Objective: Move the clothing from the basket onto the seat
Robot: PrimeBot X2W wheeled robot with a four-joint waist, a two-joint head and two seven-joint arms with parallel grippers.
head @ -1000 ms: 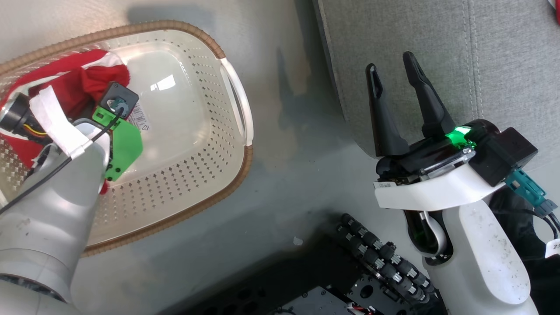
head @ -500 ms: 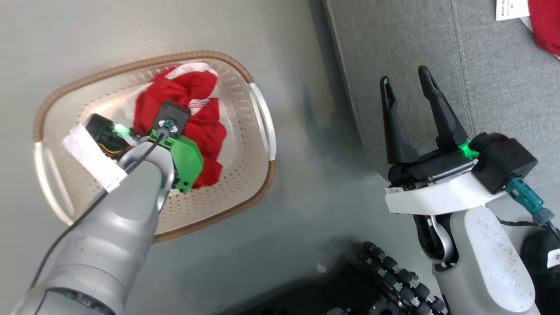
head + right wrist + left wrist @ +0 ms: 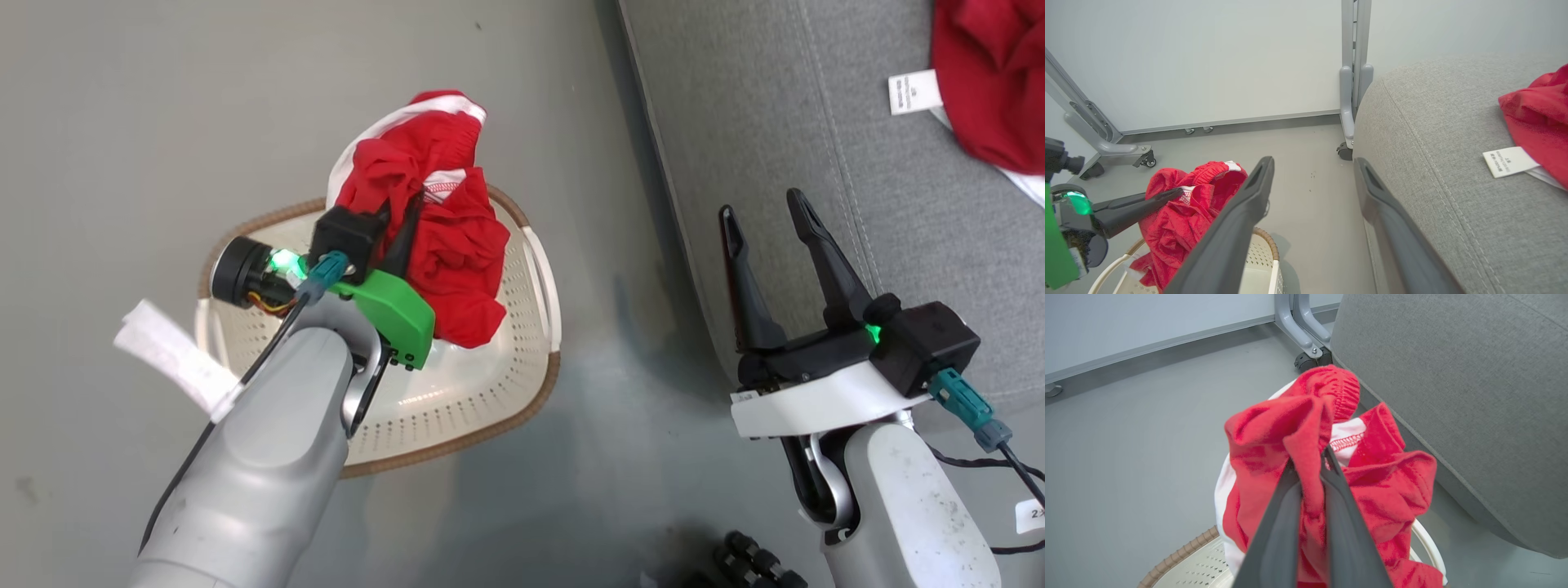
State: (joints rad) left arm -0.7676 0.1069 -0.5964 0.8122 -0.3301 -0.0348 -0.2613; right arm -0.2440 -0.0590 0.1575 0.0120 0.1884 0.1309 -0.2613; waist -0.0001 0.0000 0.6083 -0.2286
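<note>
floor [image 3: 122, 122]: smooth grey | wall [image 3: 1208, 61]: pale panel | stand legs [image 3: 1349, 94]: grey, castors [image 3: 1344, 151]

the left gripper [image 3: 1309, 467] has its two dark fingers pinched together on a fold of the red garment [image 3: 1257, 445], which has an elastic waistband and white trim. it hangs above the basket [image 3: 1186, 557]. the grey seat [image 3: 1474, 396] stands just right.

Lab: wheeled partition frame [image 3: 1349, 81], bare grey floor [image 3: 163, 122]

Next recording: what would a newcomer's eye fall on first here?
The red garment, pinched between the fingers of the left gripper, hangs over the basket. A second red garment lies on the grey seat at right, beyond the open right gripper.
</note>
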